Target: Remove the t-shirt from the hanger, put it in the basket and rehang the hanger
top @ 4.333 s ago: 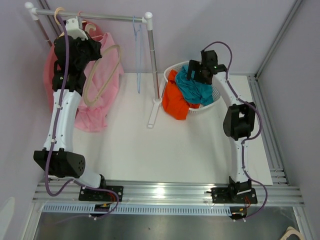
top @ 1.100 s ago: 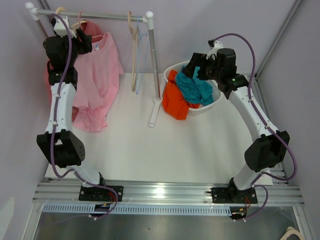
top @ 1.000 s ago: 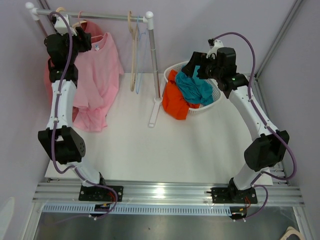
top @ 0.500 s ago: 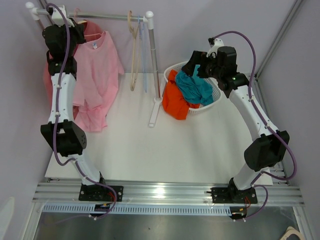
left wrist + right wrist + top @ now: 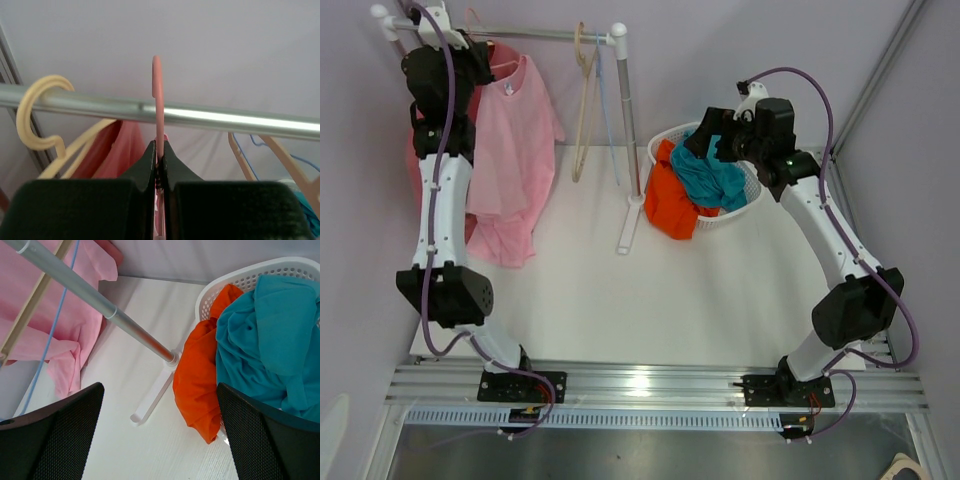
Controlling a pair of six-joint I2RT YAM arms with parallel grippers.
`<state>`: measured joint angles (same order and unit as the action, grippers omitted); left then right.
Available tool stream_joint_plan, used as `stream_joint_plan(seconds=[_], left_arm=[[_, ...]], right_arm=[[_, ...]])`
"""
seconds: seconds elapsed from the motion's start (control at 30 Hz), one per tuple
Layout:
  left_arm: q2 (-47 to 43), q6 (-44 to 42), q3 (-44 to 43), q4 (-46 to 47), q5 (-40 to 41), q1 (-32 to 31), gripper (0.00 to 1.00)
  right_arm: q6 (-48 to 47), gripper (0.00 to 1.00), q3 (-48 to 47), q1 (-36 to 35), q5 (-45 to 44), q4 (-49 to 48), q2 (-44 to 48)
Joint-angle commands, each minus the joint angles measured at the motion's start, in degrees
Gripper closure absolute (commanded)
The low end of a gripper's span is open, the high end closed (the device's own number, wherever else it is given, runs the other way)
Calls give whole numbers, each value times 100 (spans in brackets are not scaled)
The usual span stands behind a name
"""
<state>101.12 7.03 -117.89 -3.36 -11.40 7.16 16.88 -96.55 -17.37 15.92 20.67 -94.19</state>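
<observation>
The pink t-shirt [image 5: 510,140] hangs on its pink hanger [image 5: 158,100] at the left end of the rail [image 5: 225,120]. The left gripper [image 5: 159,165] is pinched tight on the hanger's neck just under the rail. The right gripper [image 5: 159,390] hovers near the white basket [image 5: 250,270], spread wide and holding nothing.

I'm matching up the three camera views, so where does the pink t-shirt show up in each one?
Top external: the pink t-shirt hangs at upper left, under the rail's left end.
Left wrist: a strip of pink fabric, probably it, shows below the rail, beside the left gripper, which is shut on the pink hanger.
Right wrist: upper left, behind the slanting rail.
Shared landmark: the silver rail.
</observation>
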Motion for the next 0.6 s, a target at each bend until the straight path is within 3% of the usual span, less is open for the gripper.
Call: stream_joint_plan(seconds=[0.0, 0.17, 0.37, 0.57], left_arm=[[-865, -96, 441, 2, 839, -311, 99], [-1664, -27, 1618, 46, 2500, -908, 99], [-2798, 211, 2813, -191, 4439, -1638, 99], [-3703, 361, 3402, -701, 6111, -2534, 99]], right_arm=[[-10, 0, 75, -118, -1, -98, 384], [-62, 1, 277, -442, 51, -80, 673], [-589, 1, 392, -1171, 806, 33, 999], [-687, 1, 523, -2515, 1510, 201, 1262]])
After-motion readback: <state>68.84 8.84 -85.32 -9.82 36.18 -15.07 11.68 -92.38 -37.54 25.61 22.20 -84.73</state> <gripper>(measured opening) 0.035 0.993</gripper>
